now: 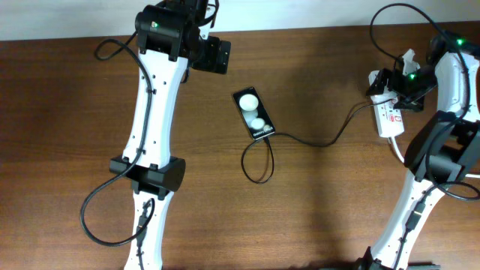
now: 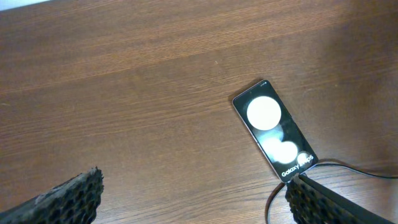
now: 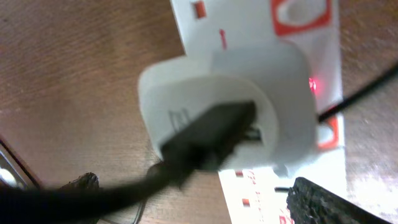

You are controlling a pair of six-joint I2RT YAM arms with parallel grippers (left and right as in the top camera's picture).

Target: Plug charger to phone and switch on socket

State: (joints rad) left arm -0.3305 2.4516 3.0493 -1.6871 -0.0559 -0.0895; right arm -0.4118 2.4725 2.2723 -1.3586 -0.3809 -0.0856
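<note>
1. Overhead is showing the phone lying flat around the middle of the table, white patches up, well apart from both arms.
2. The charger is running from the phone's text end, looping once, then heading right to the socket. I'm reading it as plugged into the phone, but in the left wrist view a finger is covering the actual joint, so I'm not swearing to it.
3. On the right wrist cam the white adapter is sitting in the socket with the black plug in it. A small red light is glowing just beside it, so I'm guessing the switch is on.
4. The right gripper is hovering right at the adapter, jaws spread wide and gripping nothing.
5. The left gripper is hanging near the phone, jaws also wide apart and empty.
6. So I'm calling this basically done. I'm only wanting to confirm the phone end and back the arms off.
</note>
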